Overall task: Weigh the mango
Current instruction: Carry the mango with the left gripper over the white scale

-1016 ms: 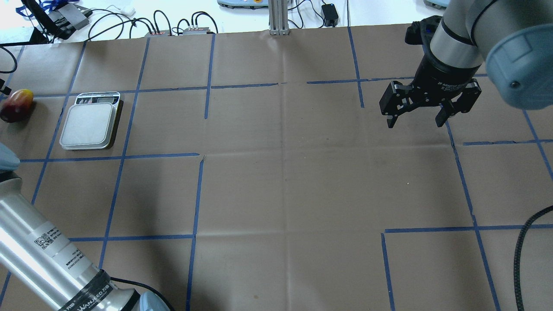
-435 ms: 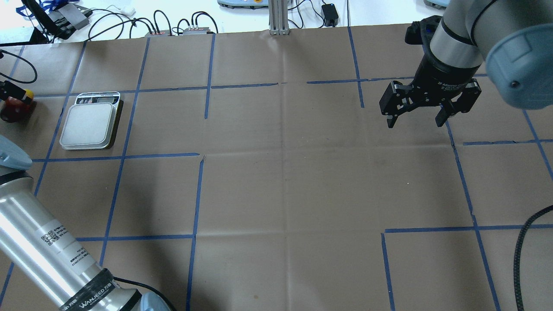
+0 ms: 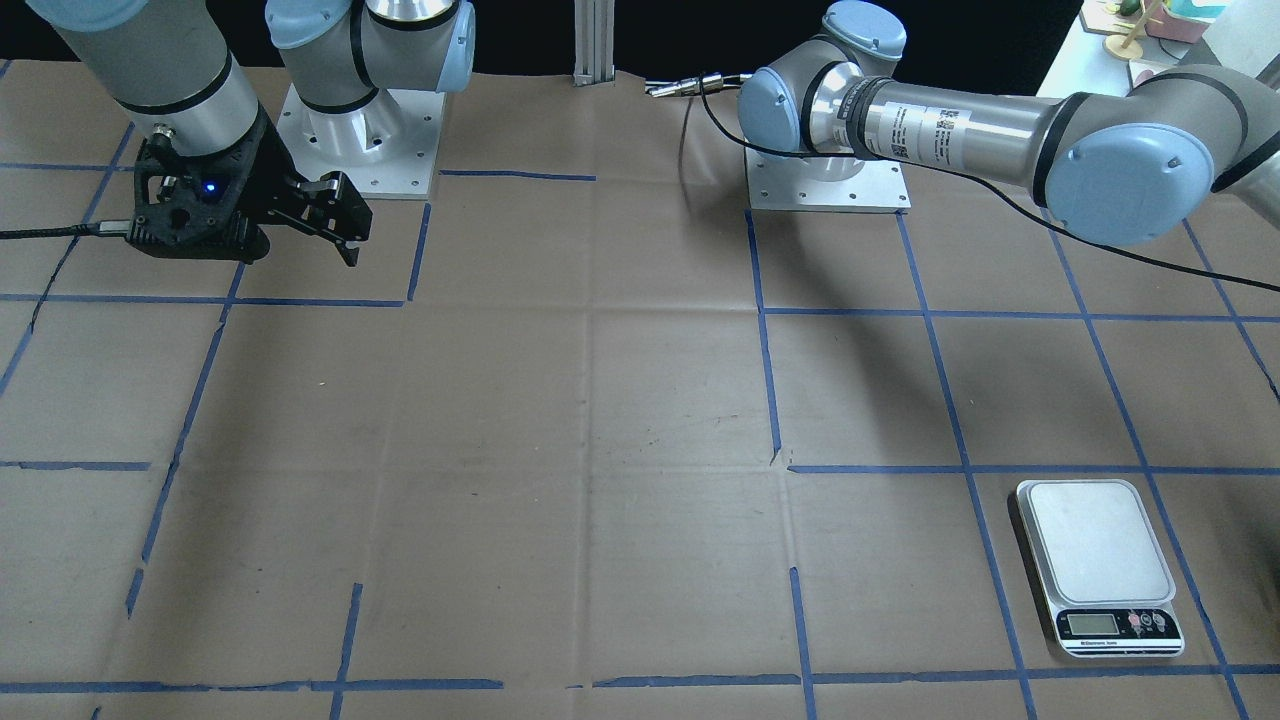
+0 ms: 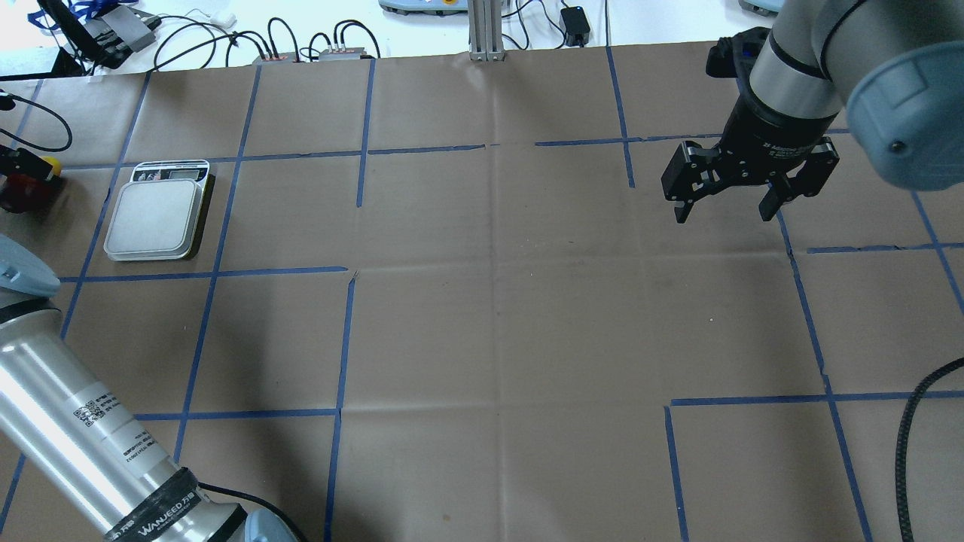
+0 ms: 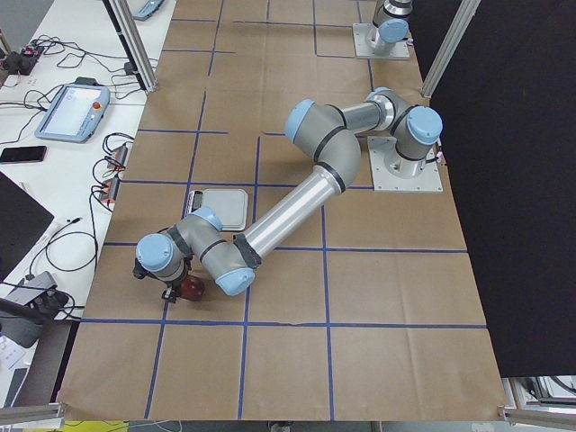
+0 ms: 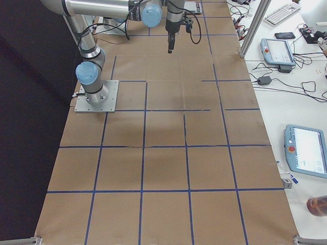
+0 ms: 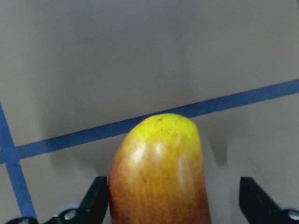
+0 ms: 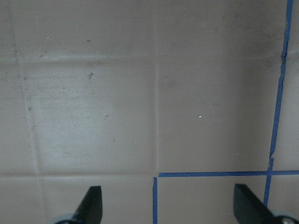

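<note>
The mango (image 7: 159, 172), red low down and yellow at its tip, lies on the brown paper at the table's far left, and part of it shows in the overhead view (image 4: 15, 197). My left gripper (image 7: 174, 205) is open and straddles the mango. Its left finger is close against the fruit's side and its right finger stands well apart. In the overhead view the left gripper (image 4: 28, 167) covers the mango's middle. The white scale (image 4: 154, 218) sits just right of the mango with nothing on it. My right gripper (image 4: 723, 211) is open and empty, hovering at the far right.
Blue tape lines grid the brown paper. Cables and small boxes (image 4: 301, 45) lie beyond the table's far edge. A metal post (image 4: 482, 30) stands at the far middle. A black cable (image 4: 915, 436) hangs at the right edge.
My left gripper came in from the left edge over the mango and now straddles it, covering its middle. The right arm has not moved.
</note>
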